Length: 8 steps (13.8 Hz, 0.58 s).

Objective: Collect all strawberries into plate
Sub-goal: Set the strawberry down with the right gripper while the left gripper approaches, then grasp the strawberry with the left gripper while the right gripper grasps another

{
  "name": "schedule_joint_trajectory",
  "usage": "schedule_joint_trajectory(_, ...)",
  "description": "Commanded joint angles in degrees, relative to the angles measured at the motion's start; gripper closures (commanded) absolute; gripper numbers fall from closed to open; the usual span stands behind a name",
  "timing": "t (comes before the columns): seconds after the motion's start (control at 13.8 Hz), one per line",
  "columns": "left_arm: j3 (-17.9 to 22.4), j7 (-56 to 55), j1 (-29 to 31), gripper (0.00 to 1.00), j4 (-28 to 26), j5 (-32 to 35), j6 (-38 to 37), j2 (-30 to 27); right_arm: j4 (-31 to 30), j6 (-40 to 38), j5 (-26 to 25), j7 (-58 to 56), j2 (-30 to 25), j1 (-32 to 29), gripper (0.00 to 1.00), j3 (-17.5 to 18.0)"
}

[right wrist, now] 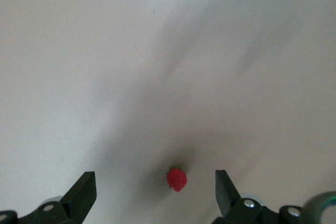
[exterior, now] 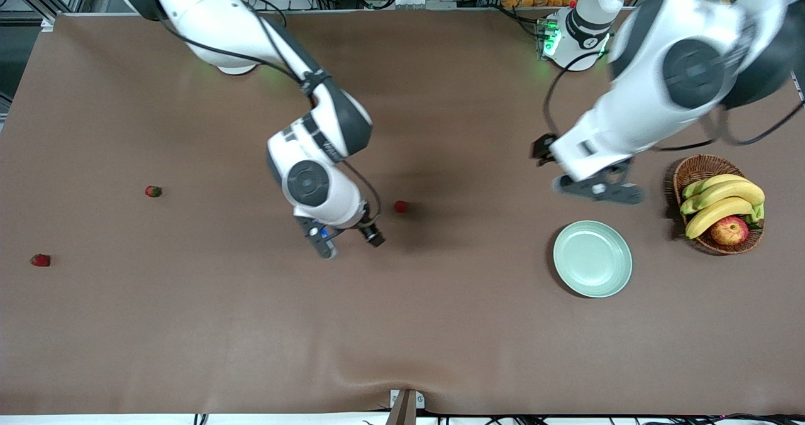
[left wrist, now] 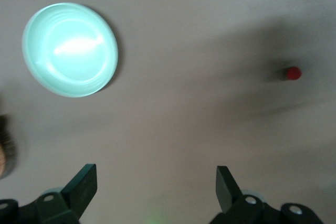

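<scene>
Brown table (exterior: 188, 337) (metal framing above).

Basket (left wrist: 4, 150) blurred and cut off at left wrist view's edge

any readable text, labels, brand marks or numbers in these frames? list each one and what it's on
None legible.
Right arm, on the dark band near its wrist: a small light marking, too blurred to read.
Left arm's base: a small mark on the dark ring, too small to read.
Plate, three strawberries, basket, bananas, apple, table: no print visible.
Both wrist views: no text.
</scene>
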Motion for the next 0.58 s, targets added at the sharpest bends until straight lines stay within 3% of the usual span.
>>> schedule_joint_trajectory(0.0,0.38,-2.0,-3.11,0.0,2.25,-1.79,4.0,5.32,1.3,-3.4,-0.38,-6.28,-2.61,-4.47,0.0,1.0)
schedule_joint_trajectory(0.51,0.65,-20.8,-14.71,0.0,2.51,-1.62,24.03,17.55,0.07,-13.69,-0.37,-30.55,-6.75,-17.3,0.0,0.91)
